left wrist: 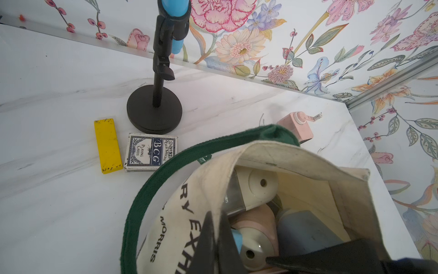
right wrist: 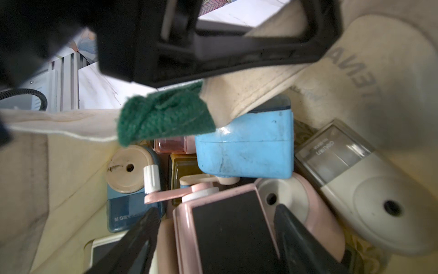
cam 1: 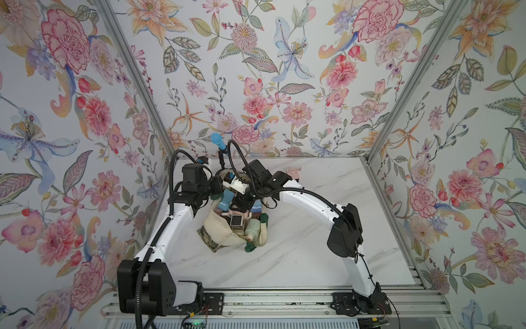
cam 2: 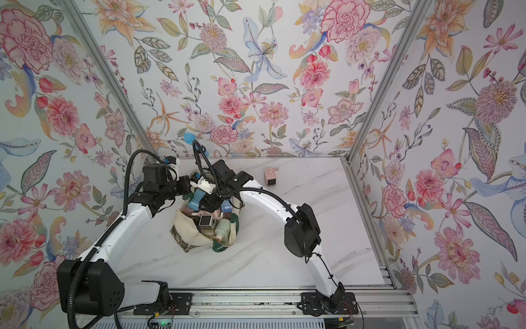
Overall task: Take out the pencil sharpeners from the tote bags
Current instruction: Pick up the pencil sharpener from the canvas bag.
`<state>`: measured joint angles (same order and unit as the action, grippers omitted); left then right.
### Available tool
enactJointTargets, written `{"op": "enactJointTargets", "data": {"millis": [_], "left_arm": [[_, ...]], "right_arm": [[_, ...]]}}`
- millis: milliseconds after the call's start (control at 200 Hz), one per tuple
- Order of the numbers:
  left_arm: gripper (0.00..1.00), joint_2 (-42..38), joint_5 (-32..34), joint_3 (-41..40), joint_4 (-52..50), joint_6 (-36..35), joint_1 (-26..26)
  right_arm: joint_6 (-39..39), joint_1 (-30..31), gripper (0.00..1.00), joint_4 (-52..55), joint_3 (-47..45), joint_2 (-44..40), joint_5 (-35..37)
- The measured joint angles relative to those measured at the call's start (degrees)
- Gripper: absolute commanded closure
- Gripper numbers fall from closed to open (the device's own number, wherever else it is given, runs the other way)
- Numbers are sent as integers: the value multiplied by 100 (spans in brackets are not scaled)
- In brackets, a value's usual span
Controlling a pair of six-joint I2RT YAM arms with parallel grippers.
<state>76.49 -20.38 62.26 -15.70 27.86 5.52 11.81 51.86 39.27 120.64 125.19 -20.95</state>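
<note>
The cream tote bag (cam 1: pixel 216 228) (cam 2: pixel 185 225) stands on the left part of the table with its mouth upward, full of several pencil sharpeners. My left gripper (left wrist: pixel 216 213) (cam 1: pixel 217 188) is shut on the bag's canvas rim (left wrist: pixel 296 154), holding the mouth open. My right gripper (right wrist: pixel 216 211) (cam 1: pixel 242 203) is inside the bag, open, its fingers on either side of a pink sharpener with a dark face (right wrist: pixel 225 232). Around it lie a light blue sharpener (right wrist: pixel 246 147), a cream one (right wrist: pixel 369 201) and a dark blue one (right wrist: pixel 128 213). Another pink sharpener (cam 1: pixel 293 172) (cam 2: pixel 270 177) (left wrist: pixel 299 125) stands on the table to the right of the bag.
A black stand with a blue microphone (left wrist: pixel 154 113) (cam 1: pixel 217 141) rises behind the bag. Beside its base lie a flat yellow bar (left wrist: pixel 107 146) and a deck of playing cards (left wrist: pixel 150 151). The green strap (left wrist: pixel 166 166) loops past the bag's mouth. Floral walls close in three sides.
</note>
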Motion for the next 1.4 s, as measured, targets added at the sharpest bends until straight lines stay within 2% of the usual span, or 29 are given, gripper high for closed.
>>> {"op": "enactJointTargets", "data": {"millis": [255,610,851,1126,1401], "left_arm": [[100,-44,-28,0,39,0,0],[100,-87,-46,0,42,-2,0],[100,-92,-46,0,44,-2,0],[100,-107,-50,0,44,-2,0],[100,-118,-66,0,39,-2,0]], "right_arm": [[68,15,37,17,-326,-219,-7],[87,22,30,-2,-866,-636,-107],[-105,83,28,-72,-1001,-691,140],[-339,146,29,-142,-1204,-855,367],[-527,149,33,-42,-1388,-1163,162]]}}
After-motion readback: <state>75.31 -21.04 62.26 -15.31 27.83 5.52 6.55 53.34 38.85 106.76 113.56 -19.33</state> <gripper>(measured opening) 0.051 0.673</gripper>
